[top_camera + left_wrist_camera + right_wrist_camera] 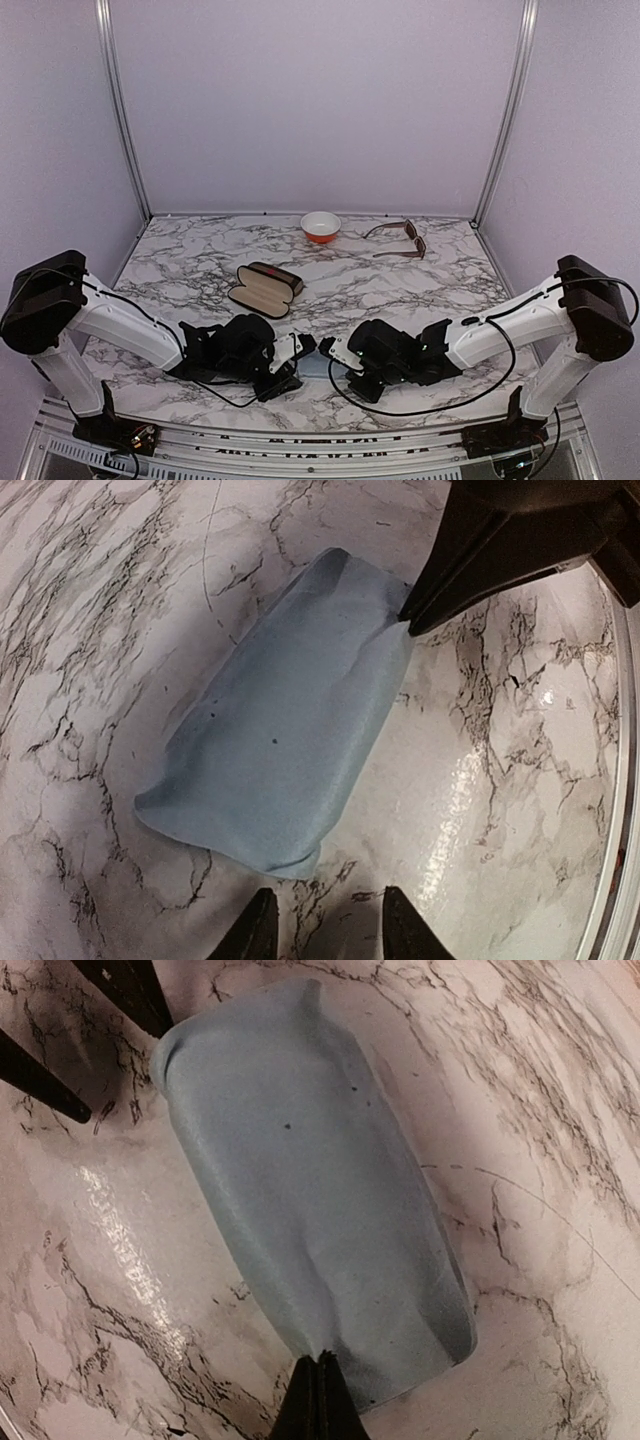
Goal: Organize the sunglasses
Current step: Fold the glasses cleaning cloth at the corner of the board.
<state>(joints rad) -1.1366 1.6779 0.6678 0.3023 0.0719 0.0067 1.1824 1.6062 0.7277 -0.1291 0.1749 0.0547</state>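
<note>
- The blue cloth (pixel 280 740) lay flat at the near edge of the table (pixel 190 262), stretched lengthwise between the two arms. I took it for a wipe or liner for the glasses, being straightened or folded before anything else was touched.
- The right gripper (pixel 320 1400) had its jaws pressed together on the end of the cloth nearest it. It was pinching a small bit of the fabric, and the cloth puckered slightly toward the pinch.
- The left gripper (pixel 330 932) stood at the opposite end with its jaws partly apart and only bare marble between them. Its fingertips sat just short of the cloth's edge and, as far as I could see, touched nothing.
- To me that read as one arm holding one end down while the other lined up to take the far end.
- The sunglasses (pixel 400 240), the brown pair, lay at the back right of the table with their arms seemingly unfolded. They were near the bowl (pixel 320 226) and well apart from both grippers, so nobody was handling them.
- I could not make out a second pair anywhere.
- The case (pixel 265 288) lay open left of the middle, between the bowl and the arms, lid thrown back and pale lining showing. It looked ready to receive a pair, though I could not tell whether anything was inside.
</note>
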